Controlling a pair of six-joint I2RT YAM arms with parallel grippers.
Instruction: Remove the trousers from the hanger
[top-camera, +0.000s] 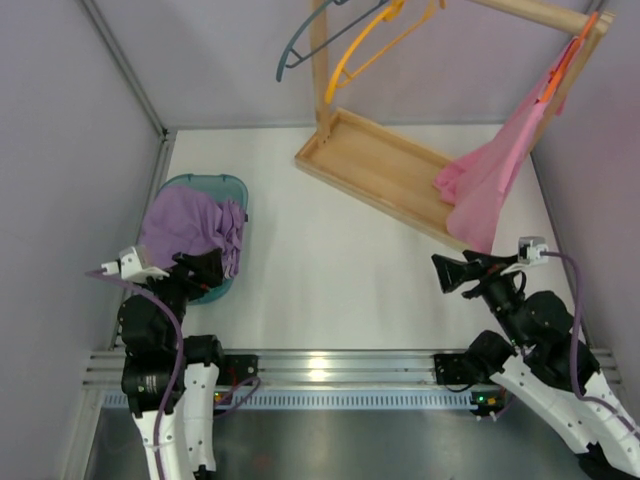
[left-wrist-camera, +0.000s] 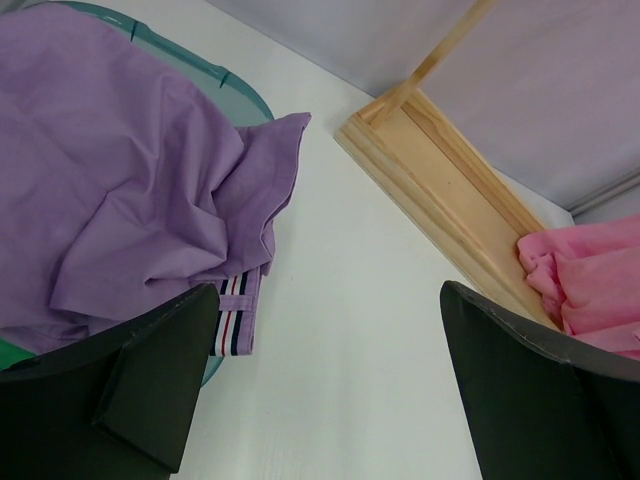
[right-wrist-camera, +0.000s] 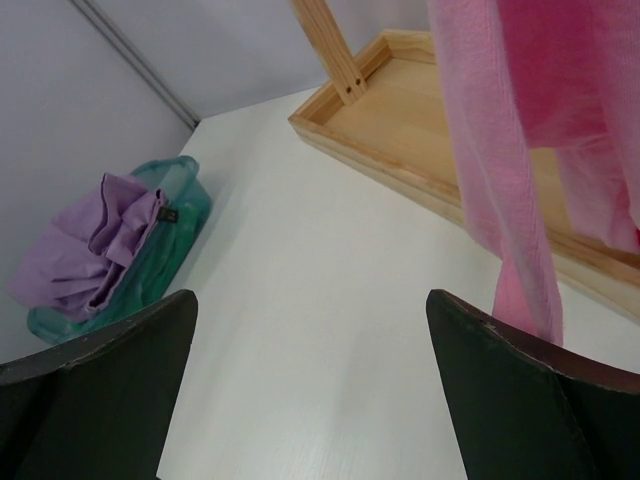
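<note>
**Trousers in the basin, hanger bare, both claws open**

The trousers lie heaped in the teal basin, one fold lying over its rim. This suggests the garment is already off its support. The hanger hangs empty from the wooden rack, well away from the basin on the far side of the worktop. It is next to a grey-blue hanger.

The left claw hovers at the basin's near rim, jaws spread wide and holding nothing. The right claw is well apart from the basin, likewise spread and empty, beside the pink garment.

Only the overhead view shows the hangers. Only the left wrist view resolves the striped band on the fold over the basin's rim. The right wrist view shows the basin's translucent side wall.
</note>
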